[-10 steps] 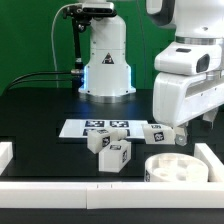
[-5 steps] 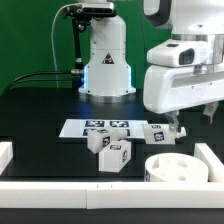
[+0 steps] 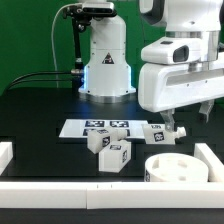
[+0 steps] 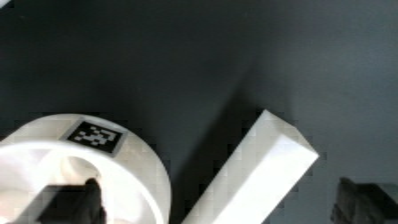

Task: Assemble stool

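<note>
The round white seat (image 3: 175,168) lies flat at the front of the exterior view's right. In the wrist view its rim (image 4: 71,160) carries a square tag. Three chunky white legs with tags lie on the black table: one (image 3: 100,142) by the marker board, one (image 3: 116,155) in front of it, one (image 3: 155,133) further right. My gripper (image 3: 173,128) hangs just right of that last leg and above the seat and the right rail. In the wrist view the gripper (image 4: 222,205) is open with nothing held, and its dark fingers (image 4: 71,203) stand wide apart.
The marker board (image 3: 92,127) lies mid-table. White border rails run along the front (image 3: 90,190), the left (image 3: 5,153) and the right (image 3: 212,160). A long white bar (image 4: 267,165) shows beside the seat in the wrist view. The robot base (image 3: 106,65) stands at the back.
The arm's hand has shifted a little toward the exterior view's left. The stool parts have not moved.
</note>
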Motion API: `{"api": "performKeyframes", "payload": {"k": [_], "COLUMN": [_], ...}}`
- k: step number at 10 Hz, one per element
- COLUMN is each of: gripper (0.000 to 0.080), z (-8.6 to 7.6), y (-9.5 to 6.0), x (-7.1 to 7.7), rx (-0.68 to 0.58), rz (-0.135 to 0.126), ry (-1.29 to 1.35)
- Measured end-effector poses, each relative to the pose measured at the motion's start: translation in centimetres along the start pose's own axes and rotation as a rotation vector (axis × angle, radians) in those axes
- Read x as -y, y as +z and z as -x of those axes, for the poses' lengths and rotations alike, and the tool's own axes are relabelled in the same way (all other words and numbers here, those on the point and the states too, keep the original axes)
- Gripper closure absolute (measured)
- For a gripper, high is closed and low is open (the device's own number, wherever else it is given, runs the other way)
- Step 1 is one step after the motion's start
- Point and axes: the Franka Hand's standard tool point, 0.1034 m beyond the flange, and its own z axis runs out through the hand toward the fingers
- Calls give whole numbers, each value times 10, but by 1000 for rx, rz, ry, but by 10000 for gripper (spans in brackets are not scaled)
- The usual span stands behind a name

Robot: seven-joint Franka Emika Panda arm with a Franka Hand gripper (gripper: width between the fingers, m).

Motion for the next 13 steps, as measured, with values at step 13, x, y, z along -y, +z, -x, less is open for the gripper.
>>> {"api": "performKeyframes", "payload": {"k": [13], "gripper": [151], "z": [51], "y": [-2], "x": [12], "rx": [29], "rz": [-59], "ry": [1063]}}
